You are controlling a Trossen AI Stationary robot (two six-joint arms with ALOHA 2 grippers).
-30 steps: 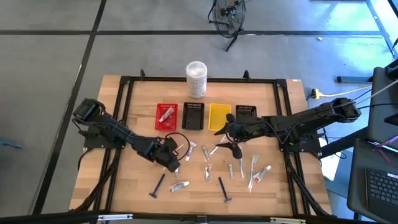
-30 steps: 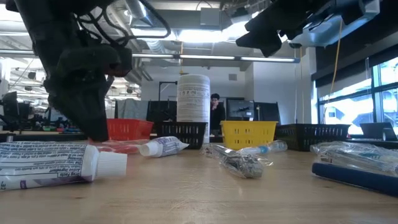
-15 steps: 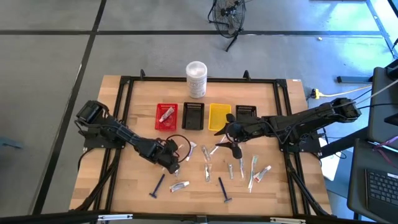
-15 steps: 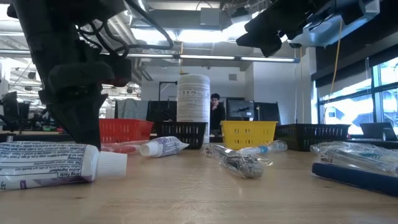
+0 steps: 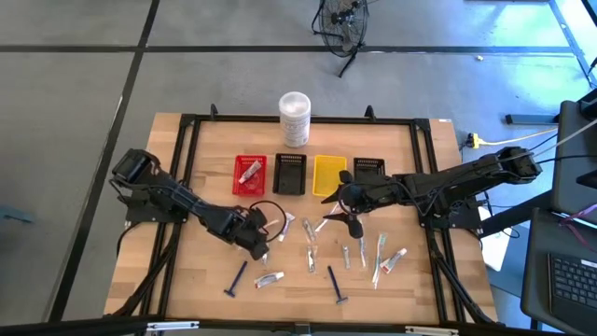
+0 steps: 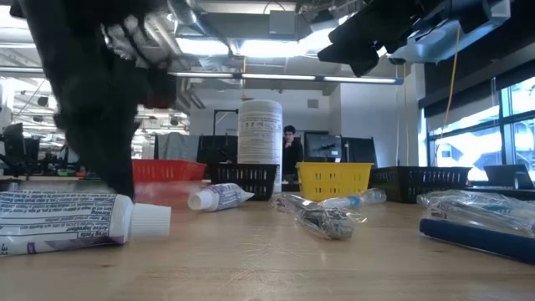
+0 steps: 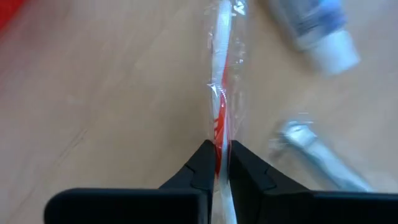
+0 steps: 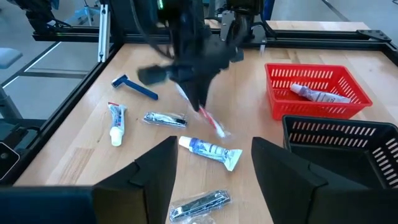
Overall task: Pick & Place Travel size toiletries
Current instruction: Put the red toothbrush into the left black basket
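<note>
Between the left tool's clenched fingers sits the wrapped toothbrush, grasped.

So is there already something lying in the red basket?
Yes, the high view shows a small white tube lying inside the red basket, while the neighbouring baskets look empty.

Grey floor, bright windows, ceiling lights

Bare wooden tabletop open at eight o'clock, four plastic baskets barring twelve o'clock, scattered small wrapped toiletries cluttering five o'clock.
</note>
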